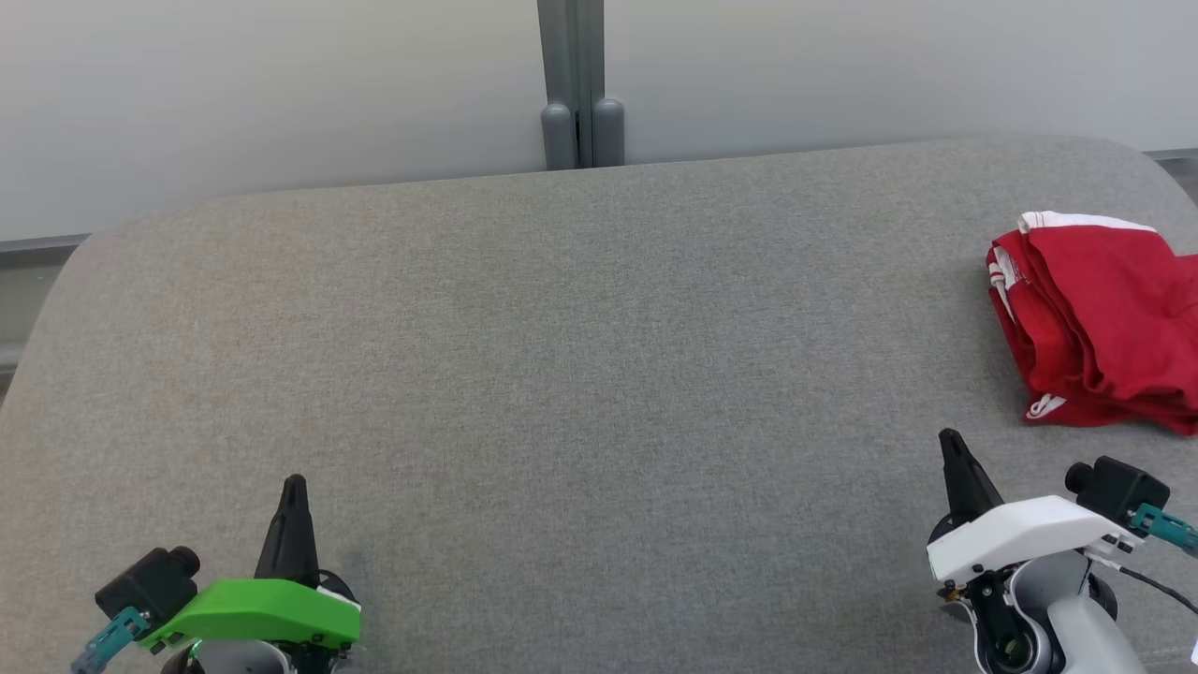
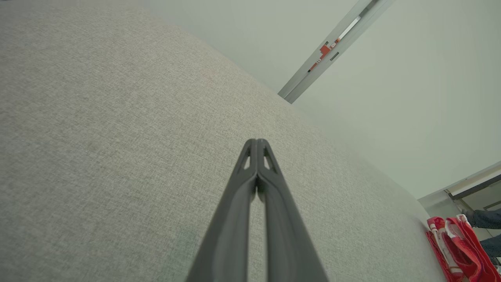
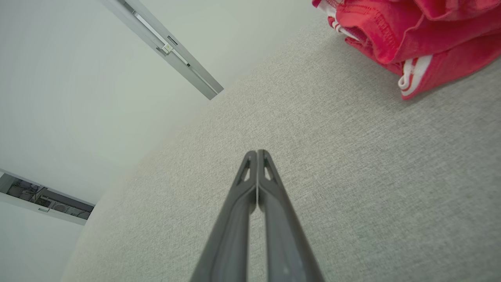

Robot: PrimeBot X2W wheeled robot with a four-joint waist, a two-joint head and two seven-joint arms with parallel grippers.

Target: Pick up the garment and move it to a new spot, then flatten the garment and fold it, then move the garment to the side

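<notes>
Red cloth with white trim, the garment [image 1: 1095, 328] lies in a loosely folded heap ahead of the right gripper [image 1: 951, 436] and off to that gripper's outer side, near its fingertips but not touching them. It is far across the surface from the left gripper [image 1: 294, 481]. A small white mark [image 1: 1044, 406] sits on the heap's corner nearest the right gripper; it may be a logo, but it is too small to read. White stripes run along the garment's folded edges. A grey post [image 1: 580, 84] stands on the wall well beyond both grippers, and in the left wrist view it carries a small red tag [image 2: 325, 49] whose writing is too small to make out.

Both arms rest low at the near edge of the grey woven surface [image 1: 580, 356], well apart from each other, fingers pointing forward across it. The left wrist wears a green cover [image 1: 262, 608], the right a white cover [image 1: 1020, 534], and each has a black camera block beside it. Both wrist views show the two long dark fingers pressed together along their tips with nothing between them, so each gripper is closed and empty. The right gripper leans slightly inward, away from the garment.
</notes>
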